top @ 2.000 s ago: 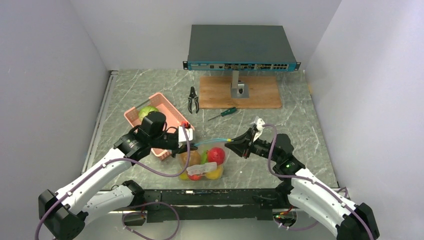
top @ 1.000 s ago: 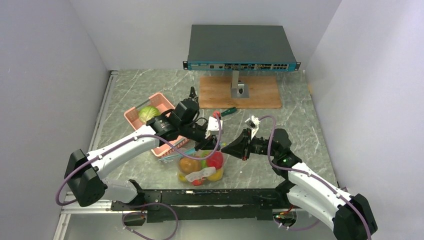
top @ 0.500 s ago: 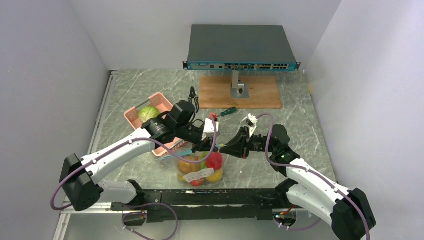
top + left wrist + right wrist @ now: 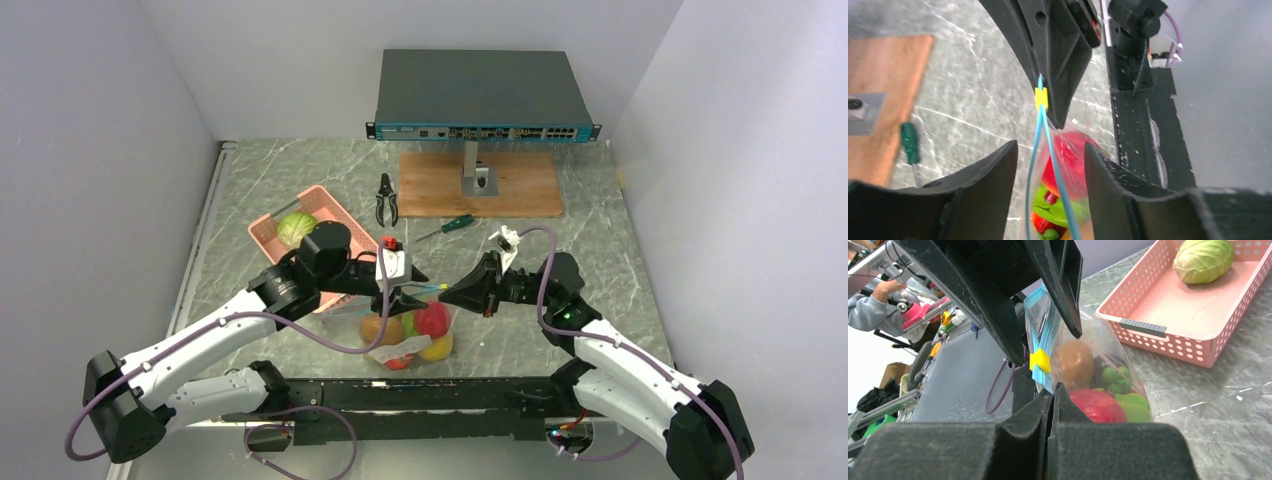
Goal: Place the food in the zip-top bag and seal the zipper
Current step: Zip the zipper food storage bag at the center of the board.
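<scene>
A grey-green marbled surface [image 4: 610, 250] fills the floor of a white-walled booth. At the top centre of the overhead view a network switch [image 4: 485, 95] stands on a post over a wooden board [image 4: 480, 185]. Just left of the board lie pliers [image 4: 386, 199] and, just in front of it, a green-handled screwdriver [image 4: 446, 227]. Left of centre sits a pink basket [image 4: 262, 235] with a cabbage [image 4: 295, 227] in it; the left arm crosses over the basket's near end.

The zip-top bag [image 4: 405, 335] hangs at lower centre, between the two grippers, and holds the food [image 4: 1098, 407]: red, orange, yellow and green pieces. Its zipper [image 4: 1040, 135] runs up to a yellow slider [image 4: 1039, 360].

The right gripper [image 4: 1052, 400] is clenched on the zipper's end, right beside the slider. The left gripper [image 4: 1050, 150] is spread wide, the zipper passing between its fingers [image 4: 993, 185] without visibly touching either one.
</scene>
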Robot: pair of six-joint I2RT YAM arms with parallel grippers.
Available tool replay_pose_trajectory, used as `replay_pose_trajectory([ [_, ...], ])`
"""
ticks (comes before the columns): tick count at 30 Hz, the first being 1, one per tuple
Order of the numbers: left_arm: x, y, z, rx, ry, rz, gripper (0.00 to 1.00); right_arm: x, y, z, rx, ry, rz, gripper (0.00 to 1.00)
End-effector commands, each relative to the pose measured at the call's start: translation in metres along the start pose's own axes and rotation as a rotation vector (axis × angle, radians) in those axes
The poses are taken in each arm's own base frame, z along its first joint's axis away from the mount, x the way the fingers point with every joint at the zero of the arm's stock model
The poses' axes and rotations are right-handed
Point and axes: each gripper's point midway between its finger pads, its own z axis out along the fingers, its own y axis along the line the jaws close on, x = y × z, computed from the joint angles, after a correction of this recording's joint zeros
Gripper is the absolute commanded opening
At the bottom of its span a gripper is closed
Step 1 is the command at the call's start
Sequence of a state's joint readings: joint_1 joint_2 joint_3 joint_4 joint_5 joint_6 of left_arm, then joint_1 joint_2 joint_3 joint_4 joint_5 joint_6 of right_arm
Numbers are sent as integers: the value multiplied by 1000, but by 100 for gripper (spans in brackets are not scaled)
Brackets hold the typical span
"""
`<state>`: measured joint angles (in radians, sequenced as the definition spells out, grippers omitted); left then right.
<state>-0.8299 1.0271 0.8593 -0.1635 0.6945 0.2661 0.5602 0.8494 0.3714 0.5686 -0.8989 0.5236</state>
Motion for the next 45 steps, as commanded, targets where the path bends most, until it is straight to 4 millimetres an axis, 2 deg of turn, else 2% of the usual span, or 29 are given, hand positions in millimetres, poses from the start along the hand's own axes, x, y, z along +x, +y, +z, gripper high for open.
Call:
replay_pose_trajectory([
  [1,-33,15,-4,-88,-125,70,52,-17,6,2,1,-45,-55,0],
  [6,-39,11,-2,-73,-165,81,47,-19,5,3,11,-52,-51,0],
  [12,-42,-4,1,-13,-182,105,53,-18,6,8,3,-44,-40,0],
  [17,-43,-8,3,3,-196,101,54,-19,6,13,6,-34,-46,0],
  [28,-35,-9,14,14,-131,77,22,-18,10,26,9,-19,-78,0],
  [31,-35,-6,14,4,-117,83,19,-18,12,28,12,-28,-86,0],
  [38,-29,0,12,-39,-81,70,26,-18,10,23,44,-54,-97,0],
  [42,-29,7,8,-88,-78,80,46,-19,10,21,54,-67,-100,0],
  [45,-31,7,6,-94,-90,92,47,-19,10,21,60,-66,-101,0],
])
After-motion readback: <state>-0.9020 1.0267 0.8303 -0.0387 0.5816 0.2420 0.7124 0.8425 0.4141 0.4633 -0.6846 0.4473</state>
